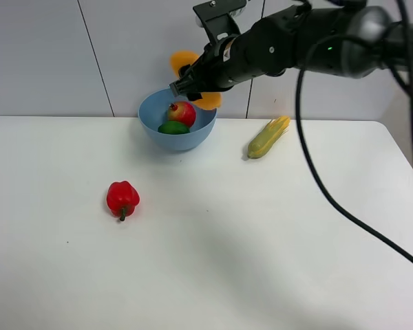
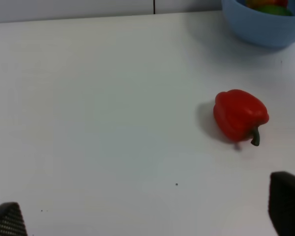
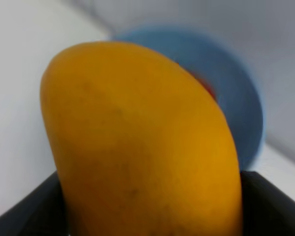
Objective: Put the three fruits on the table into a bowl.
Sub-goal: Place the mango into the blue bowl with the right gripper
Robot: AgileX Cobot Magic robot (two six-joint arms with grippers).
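The light-blue bowl (image 1: pixel 177 130) stands at the back of the white table (image 1: pixel 206 261). In it lie the red pomegranate (image 1: pixel 182 113) and the green lime (image 1: pixel 173 128). My right gripper (image 1: pixel 193 81) is shut on the orange-yellow mango (image 1: pixel 184 63) and holds it above the bowl's far rim. In the right wrist view the mango (image 3: pixel 137 142) fills the frame, with the bowl (image 3: pixel 236 98) blurred behind it. My left gripper (image 2: pixel 147 216) is open and empty above the table, and the bowl (image 2: pixel 265 24) shows at the edge of its view.
A red bell pepper (image 1: pixel 122 199) with a green stem lies left of centre; it also shows in the left wrist view (image 2: pixel 240 116). A yellow-green corn cob (image 1: pixel 268 137) lies right of the bowl. A black cable (image 1: pixel 316 179) hangs over the right side.
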